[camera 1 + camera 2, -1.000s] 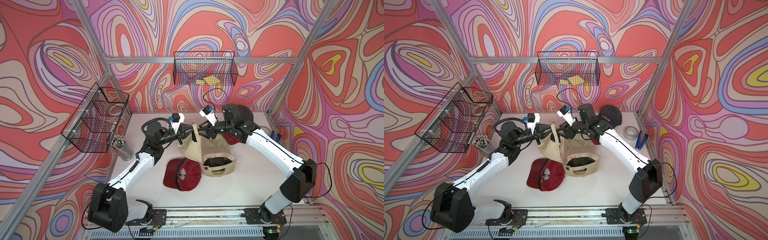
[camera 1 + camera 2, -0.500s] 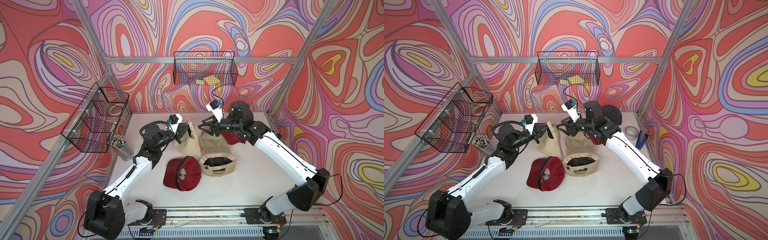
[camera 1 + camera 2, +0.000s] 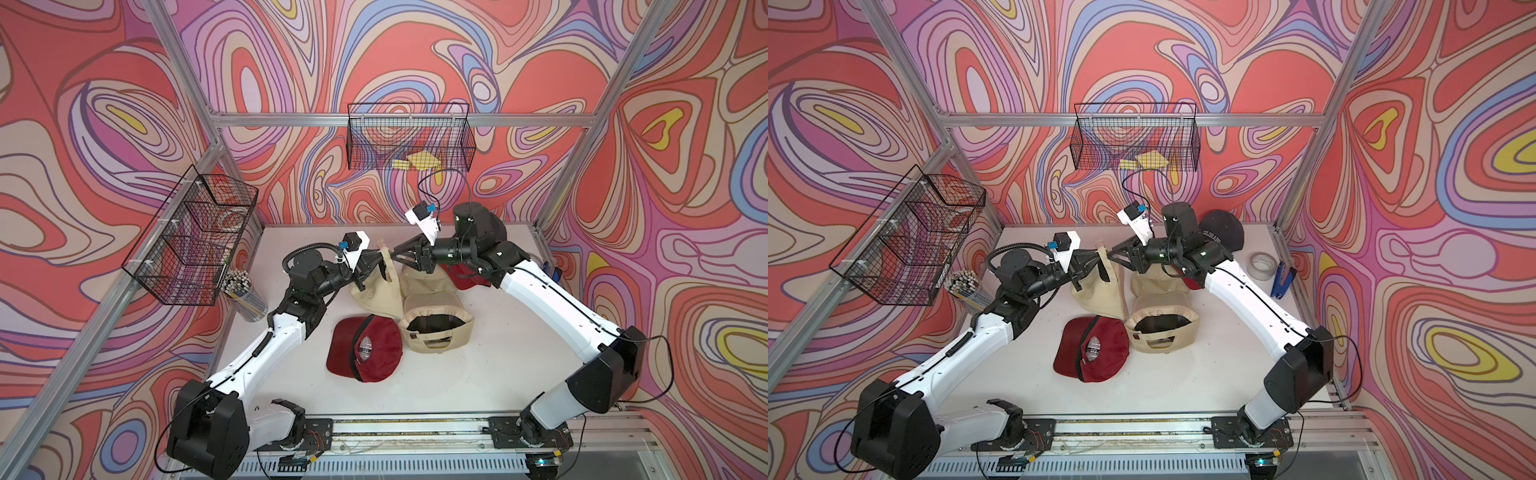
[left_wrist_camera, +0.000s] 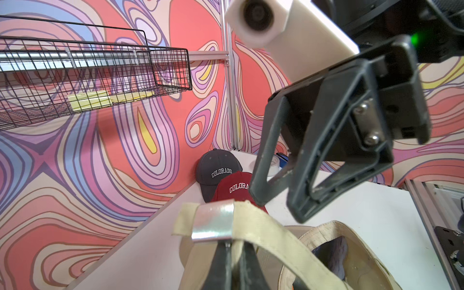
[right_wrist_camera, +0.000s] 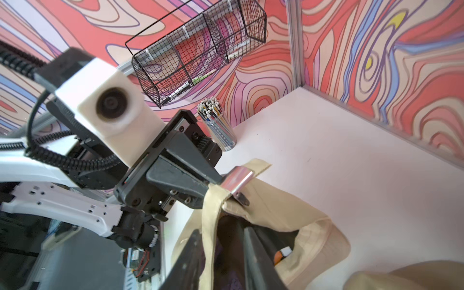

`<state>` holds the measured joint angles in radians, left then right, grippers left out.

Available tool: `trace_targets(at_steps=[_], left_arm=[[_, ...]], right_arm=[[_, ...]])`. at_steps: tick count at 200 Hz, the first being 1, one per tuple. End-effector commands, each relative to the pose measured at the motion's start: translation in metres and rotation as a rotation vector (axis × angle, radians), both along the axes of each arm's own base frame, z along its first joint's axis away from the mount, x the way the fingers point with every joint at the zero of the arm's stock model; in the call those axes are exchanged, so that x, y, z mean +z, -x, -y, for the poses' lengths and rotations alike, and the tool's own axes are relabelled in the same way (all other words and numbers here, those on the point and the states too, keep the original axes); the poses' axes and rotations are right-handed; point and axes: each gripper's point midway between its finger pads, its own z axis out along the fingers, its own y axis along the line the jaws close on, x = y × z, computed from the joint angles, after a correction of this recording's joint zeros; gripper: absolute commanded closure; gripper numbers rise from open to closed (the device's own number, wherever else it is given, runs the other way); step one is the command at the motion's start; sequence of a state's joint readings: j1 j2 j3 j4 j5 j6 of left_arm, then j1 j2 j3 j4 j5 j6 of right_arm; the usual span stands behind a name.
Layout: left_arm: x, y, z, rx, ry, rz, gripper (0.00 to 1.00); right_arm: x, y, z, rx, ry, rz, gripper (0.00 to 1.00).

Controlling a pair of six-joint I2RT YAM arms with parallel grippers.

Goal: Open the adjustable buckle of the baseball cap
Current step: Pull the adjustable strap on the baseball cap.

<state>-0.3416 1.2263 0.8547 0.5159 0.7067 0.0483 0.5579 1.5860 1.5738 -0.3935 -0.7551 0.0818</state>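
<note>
Both top views: beige cap (image 3: 376, 297) (image 3: 1100, 295) held up off tabletop (image 3: 478, 374), hanging by its strap from my left gripper. My left fingers (image 3: 368, 264) and right fingers (image 3: 405, 253) meet there.

Left wrist view: my left fingers (image 4: 221, 266) pressed together on strap (image 4: 271, 236), just under buckle (image 4: 213, 221). Right fingers (image 4: 266, 150) spread, tips near strap.

Right wrist view: my right fingers (image 5: 258, 261) stand either side of strap (image 5: 208, 226), gap visible. Buckle (image 5: 238, 179) at left fingers' (image 5: 180, 178) tips.

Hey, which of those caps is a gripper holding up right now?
The beige cap dangling by its strap from the shut left gripper. The red cap in front, like the rest, lies on the table.
</note>
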Motion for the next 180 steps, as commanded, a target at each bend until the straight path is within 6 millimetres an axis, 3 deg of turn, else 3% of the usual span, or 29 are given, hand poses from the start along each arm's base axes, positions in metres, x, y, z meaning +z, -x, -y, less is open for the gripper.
trace_targets(at_steps=[1, 20, 112, 148, 180], left_arm=[[0.0086, 0.0044, 0.0046, -0.031, 0.011, 0.039, 1.00], [0.0080, 0.0040, 0.0046, -0.029, 0.008, 0.038, 1.00], [0.0075, 0.0033, 0.0060, -0.038, 0.013, 0.030, 1.00], [0.0092, 0.0047, 0.0066, -0.046, 0.023, 0.028, 1.00], [0.0110, 0.0062, 0.0069, -0.052, 0.033, 0.031, 1.00]], right_arm=[[0.0084, 0.0057, -0.0073, 0.052, -0.031, 0.004, 0.77], [0.0075, 0.0076, -0.0087, 0.070, -0.035, 0.001, 0.80], [0.0044, 0.0095, -0.0138, 0.106, -0.049, -0.020, 0.81], [0.0030, 0.0073, -0.0139, 0.097, -0.047, -0.024, 0.74], [0.0001, 0.0011, -0.0131, 0.060, -0.036, -0.029, 0.75]])
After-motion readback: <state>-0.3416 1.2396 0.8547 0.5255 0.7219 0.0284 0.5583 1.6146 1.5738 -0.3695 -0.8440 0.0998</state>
